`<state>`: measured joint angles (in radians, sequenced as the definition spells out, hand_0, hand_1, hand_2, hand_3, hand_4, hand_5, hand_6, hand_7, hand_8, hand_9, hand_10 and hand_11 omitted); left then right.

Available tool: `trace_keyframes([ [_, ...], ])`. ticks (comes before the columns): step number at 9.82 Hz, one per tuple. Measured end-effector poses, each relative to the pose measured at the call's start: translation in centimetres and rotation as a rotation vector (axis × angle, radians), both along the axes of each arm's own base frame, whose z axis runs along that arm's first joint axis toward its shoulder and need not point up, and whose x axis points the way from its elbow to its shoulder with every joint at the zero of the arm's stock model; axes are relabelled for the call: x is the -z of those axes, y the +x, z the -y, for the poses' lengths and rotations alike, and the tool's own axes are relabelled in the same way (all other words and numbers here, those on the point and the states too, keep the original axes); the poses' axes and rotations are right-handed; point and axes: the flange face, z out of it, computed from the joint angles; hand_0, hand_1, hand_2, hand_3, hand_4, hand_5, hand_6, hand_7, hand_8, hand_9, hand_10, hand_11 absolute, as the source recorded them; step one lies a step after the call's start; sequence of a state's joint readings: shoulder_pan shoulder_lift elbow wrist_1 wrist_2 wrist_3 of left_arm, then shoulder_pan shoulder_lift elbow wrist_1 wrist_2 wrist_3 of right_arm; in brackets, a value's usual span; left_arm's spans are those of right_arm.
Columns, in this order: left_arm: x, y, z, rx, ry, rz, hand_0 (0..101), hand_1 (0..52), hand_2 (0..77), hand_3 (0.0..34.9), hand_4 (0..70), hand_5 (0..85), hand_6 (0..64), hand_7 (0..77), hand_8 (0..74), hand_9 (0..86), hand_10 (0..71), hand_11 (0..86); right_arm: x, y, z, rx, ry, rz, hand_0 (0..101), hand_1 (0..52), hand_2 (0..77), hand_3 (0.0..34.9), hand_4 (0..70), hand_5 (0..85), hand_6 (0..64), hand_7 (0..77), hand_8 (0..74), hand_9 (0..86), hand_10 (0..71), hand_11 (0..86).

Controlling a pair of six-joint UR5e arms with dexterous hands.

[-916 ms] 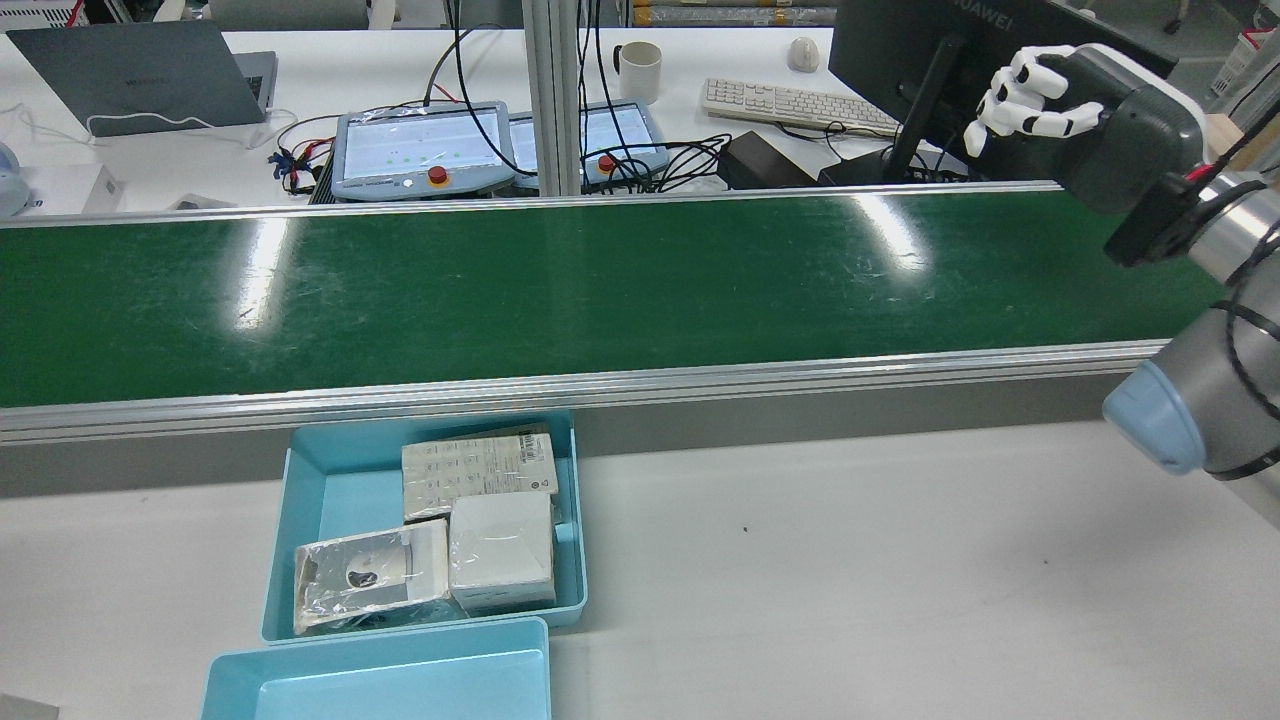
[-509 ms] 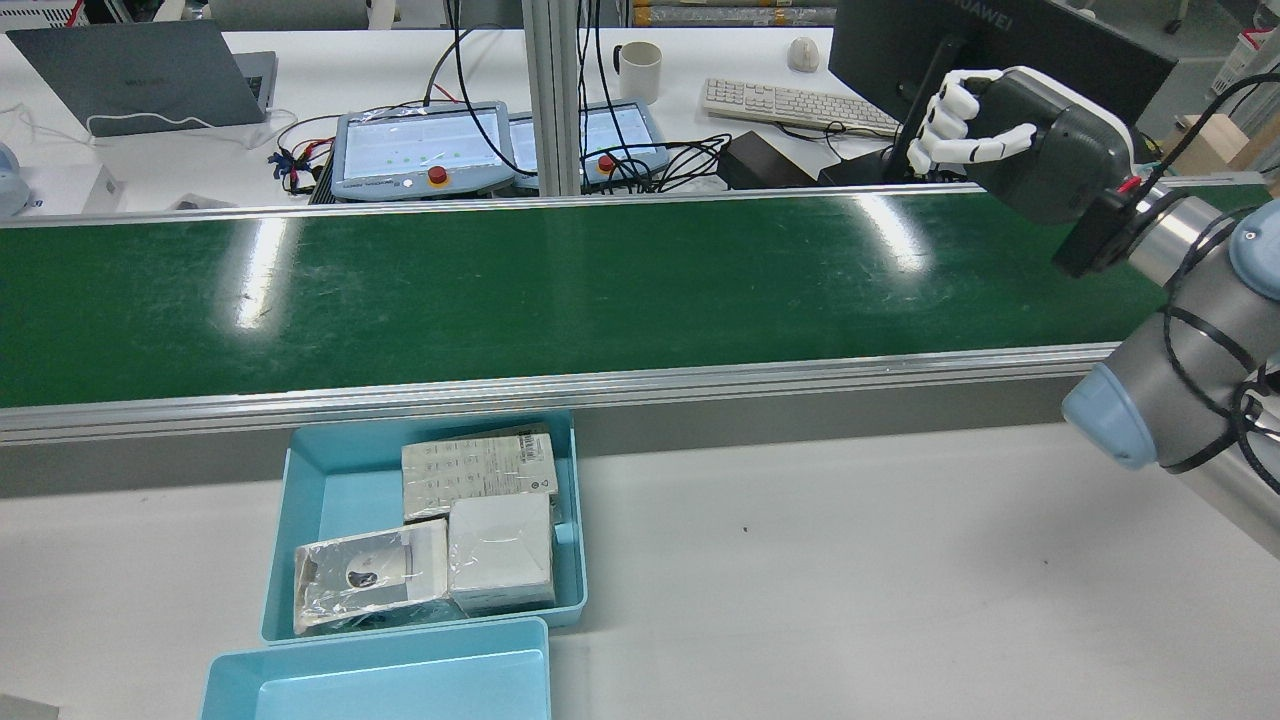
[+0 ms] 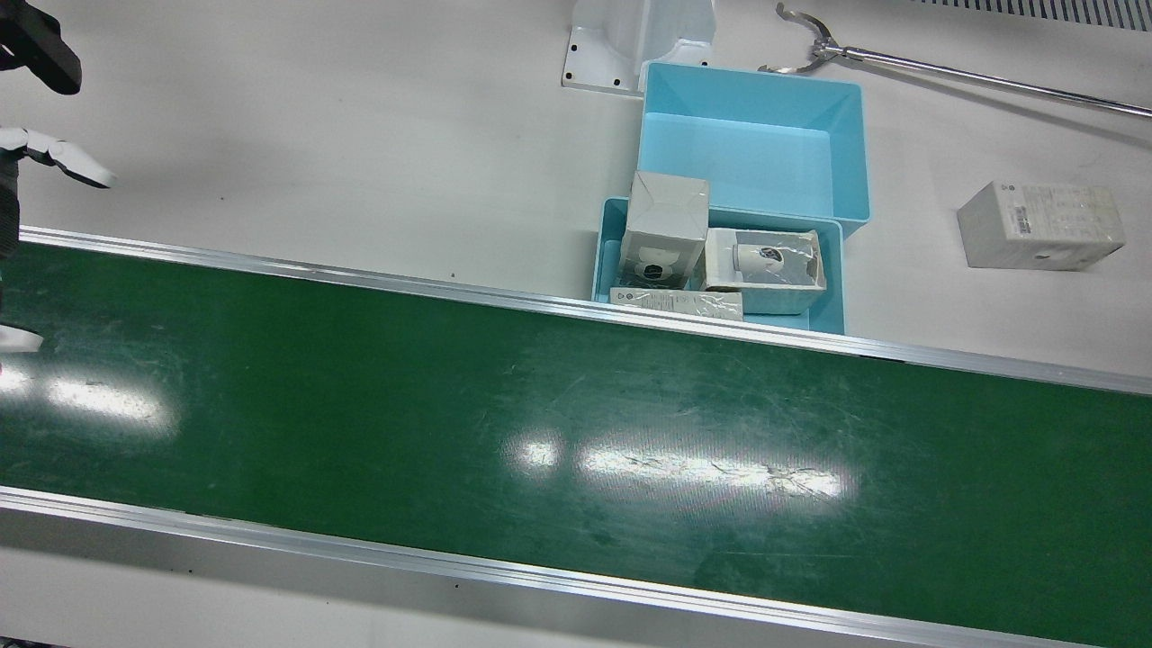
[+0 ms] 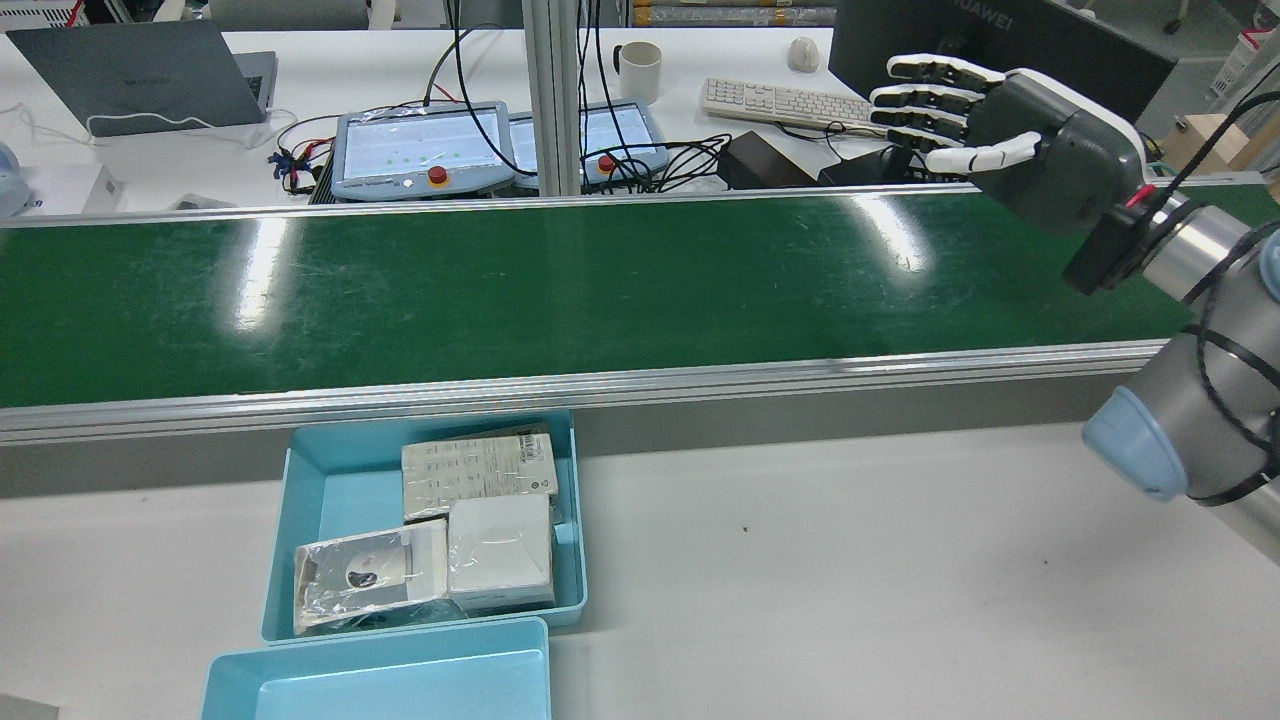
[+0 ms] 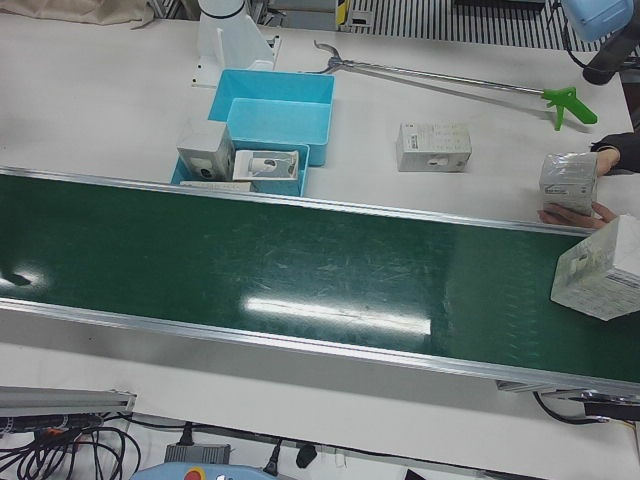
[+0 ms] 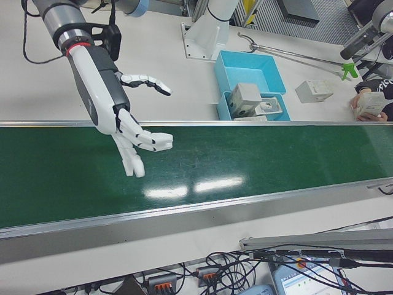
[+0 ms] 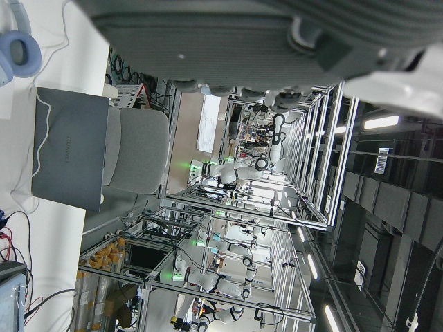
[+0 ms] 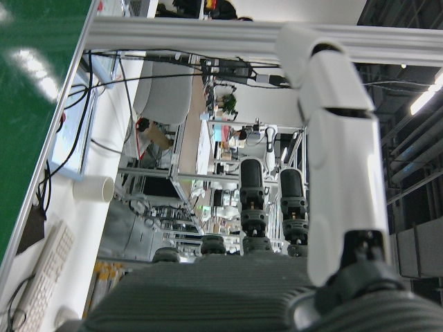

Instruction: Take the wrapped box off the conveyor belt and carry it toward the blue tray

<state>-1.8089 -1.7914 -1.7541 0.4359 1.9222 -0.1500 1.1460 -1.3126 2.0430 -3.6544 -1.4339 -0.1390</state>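
The right hand (image 6: pixel 126 132) hovers over the conveyor belt (image 6: pixel 245 163), fingers (image 6: pixel 150 142) spread and empty, seemingly awaiting the wrapped box (image 5: pixel 600 282) far upstream of them.

My left hand (image 7: pixel 277 41) fills the top; below it, an open laptop (image 7: pixel 69 149) on the white bench (image 7: pixel 28 228).
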Motion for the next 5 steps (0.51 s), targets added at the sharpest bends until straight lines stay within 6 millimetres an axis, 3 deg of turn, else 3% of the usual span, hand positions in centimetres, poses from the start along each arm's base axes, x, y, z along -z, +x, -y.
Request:
trace_keyframes([
  [1,0.0,0.0,0.0,0.000,0.000,0.000,0,0.0,0.5,0.0,0.0,1.1,0.0,0.0,0.5,0.0,0.0,0.0,1.2,1.5,-2.0,-0.036,-0.032,-0.029,50,19.6,28.4,9.1,9.3,28.4,2.7,27.3,0.0,2.2,0.0,1.6],
  [2,0.0,0.0,0.0,0.000,0.000,0.000,0,0.0,0.5,0.0,0.0,1.1,0.0,0.0,0.5,0.0,0.0,0.0,1.8,4.3,-4.5,-0.052,-0.047,-0.043,50,19.6,28.4,9.1,6.0,26.2,0.0,18.5,0.0,3.8,0.0,1.6],
  [3,0.0,0.0,0.0,0.000,0.000,0.000,0,0.0,0.5,0.0,0.5,1.6,0.0,0.0,0.0,0.0,0.5,0.0,1.7,9.0,-7.4,-0.055,-0.067,-0.055,50,19.6,28.4,9.1,6.0,26.2,0.0,18.5,0.0,3.8,0.0,1.6],
  [4,0.0,0.0,0.0,0.000,0.000,0.000,0,0.0,0.5,0.0,0.5,1.6,0.0,0.0,0.0,0.0,0.5,0.0,1.4,14.7,-9.9,-0.061,-0.090,-0.062,48,19.1,24.0,7.2,0.0,22.4,0.0,13.1,0.0,1.6,0.0,1.1],
  [5,0.0,0.0,0.0,0.000,0.000,0.000,0,0.0,0.5,0.0,0.0,1.1,0.0,0.0,0.0,0.0,0.0,0.0,1.5,20.0,-12.5,-0.069,-0.100,-0.063,48,20.7,25.1,5.9,0.5,24.5,0.0,14.7,0.5,1.6,0.0,0.5],
])
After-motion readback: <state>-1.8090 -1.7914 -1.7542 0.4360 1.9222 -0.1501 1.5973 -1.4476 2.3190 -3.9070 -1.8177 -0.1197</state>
